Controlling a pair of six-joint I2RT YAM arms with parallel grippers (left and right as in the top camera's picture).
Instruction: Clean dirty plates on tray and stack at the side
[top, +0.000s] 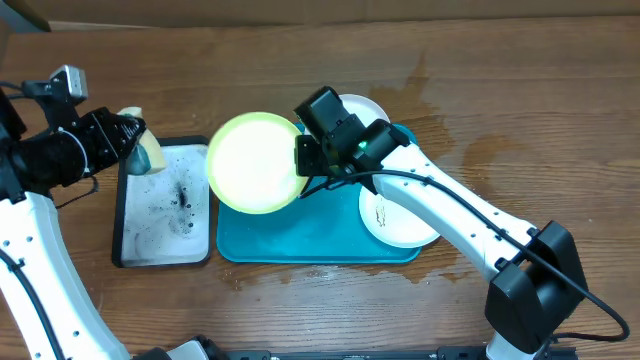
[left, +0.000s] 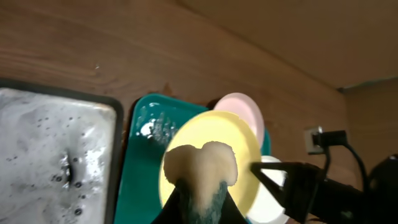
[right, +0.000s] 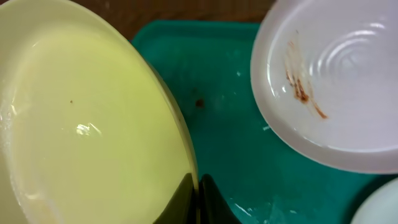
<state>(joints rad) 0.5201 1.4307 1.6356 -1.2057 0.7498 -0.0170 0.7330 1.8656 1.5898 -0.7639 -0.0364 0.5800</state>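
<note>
My right gripper (top: 303, 165) (right: 196, 194) is shut on the right rim of the pale yellow-green plate (top: 250, 165) (right: 87, 124) (left: 244, 142), holding it tilted above the left part of the teal tray (top: 300, 235) (right: 217, 112) (left: 146, 168). A white plate with a brown smear (right: 336, 81) (top: 368, 108) lies at the tray's back. Another white plate (top: 395, 215) rests on its right side. My left gripper (top: 138, 140) (left: 199, 208) is shut on a foamy sponge (left: 202, 165) (top: 150, 153), off to the left of the plate.
A black-rimmed tray with soapy white inside (top: 165, 205) (left: 56, 155) lies left of the teal tray, under my left gripper. Wet patches mark the wooden table (top: 450, 110) behind and to the right. A small brown speck (right: 199, 102) sits on the teal tray floor.
</note>
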